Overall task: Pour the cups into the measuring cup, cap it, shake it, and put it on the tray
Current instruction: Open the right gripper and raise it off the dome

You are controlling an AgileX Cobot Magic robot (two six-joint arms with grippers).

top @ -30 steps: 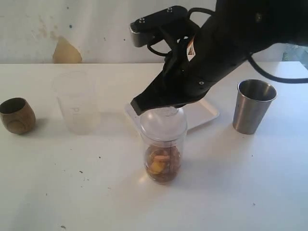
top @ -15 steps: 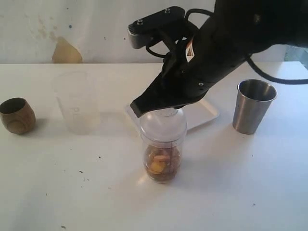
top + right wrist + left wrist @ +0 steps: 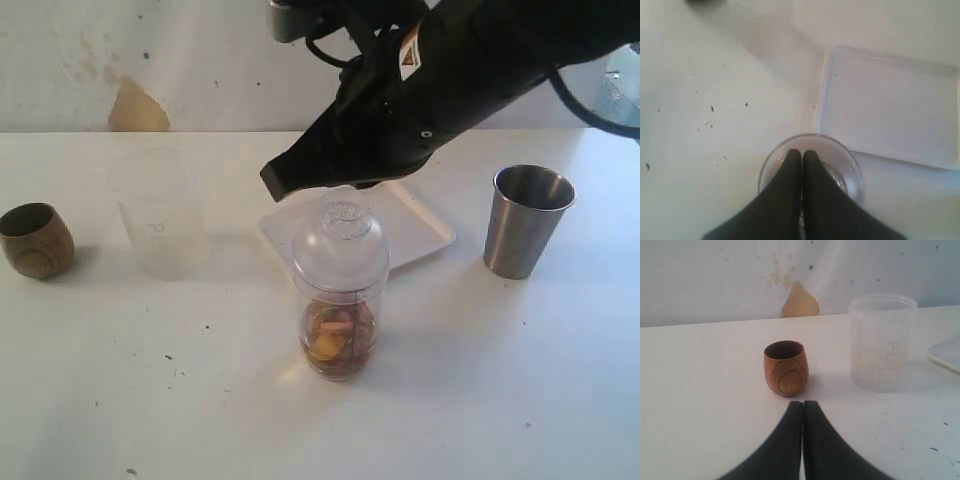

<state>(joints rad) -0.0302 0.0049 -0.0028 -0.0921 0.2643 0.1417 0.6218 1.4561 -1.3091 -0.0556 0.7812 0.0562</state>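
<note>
The measuring cup (image 3: 340, 320) stands upright on the table (image 3: 150, 400) near the middle, just in front of the tray (image 3: 425, 232) and not on it. A clear dome lid (image 3: 341, 245) sits on its mouth, and brown and yellow bits lie in its bottom.

The right fingers (image 3: 796, 157) hang directly above the lid's knob, clear of it. They are pressed together tip to tip and grasp nothing. From the wrist camera they point down at a slant over the dome, with the tray's rim just beside the cup.

The steel tumbler (image 3: 527, 220) stands upright to the right, apart from the tray. At the far left edge of the table is the wooden cup (image 3: 36, 240), also upright. Between it and the measuring cup stands a frosted plastic cup (image 3: 160, 215), well clear of both.

The left fingers (image 3: 799, 407) are clenched shut on nothing, low over the table and aimed at the wooden cup, which is a little way ahead of their tips and not touched. Seen from there the wooden cup's inside looks dark — whether anything lies in it cannot be told. The frosted cup stands beside it toward the tray's corner.
</note>
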